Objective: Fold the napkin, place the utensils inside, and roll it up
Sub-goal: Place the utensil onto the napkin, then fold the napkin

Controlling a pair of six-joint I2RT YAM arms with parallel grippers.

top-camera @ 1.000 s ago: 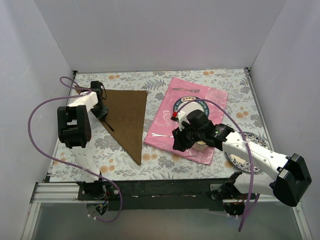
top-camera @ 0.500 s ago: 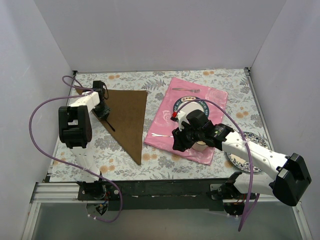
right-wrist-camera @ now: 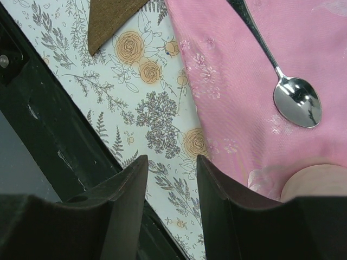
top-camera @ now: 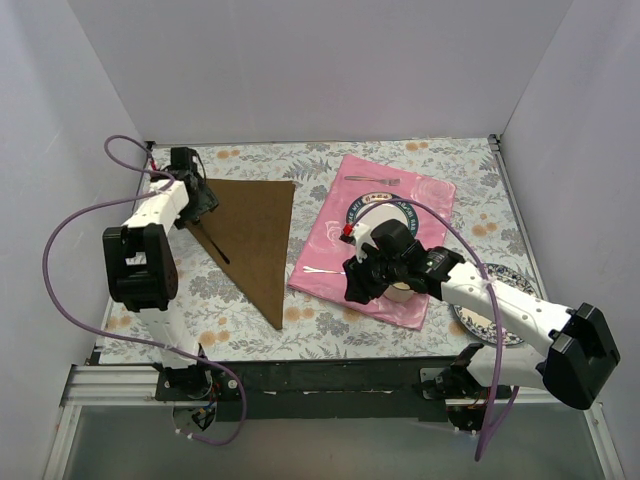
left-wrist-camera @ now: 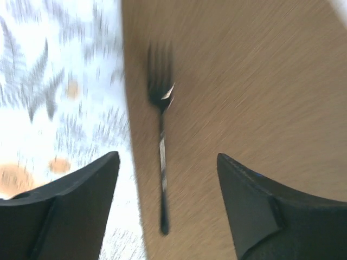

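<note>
Left wrist view: the fork (left-wrist-camera: 160, 97) lies on the folded napkin (left-wrist-camera: 244, 81), with my left gripper (left-wrist-camera: 168, 160) open and empty above it. My right gripper (right-wrist-camera: 171, 162) hangs open, holding nothing, near the spoon (right-wrist-camera: 295, 100). That spoon and the rolling remain.

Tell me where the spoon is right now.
In the top view the spoon lies on the pink cloth, near its left edge, just left of the right gripper.

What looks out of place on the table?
The fork lies at the very left edge of the brown napkin, not near its middle; it might slip out in rolling. The spoon lies apart on the pink cloth.
</note>
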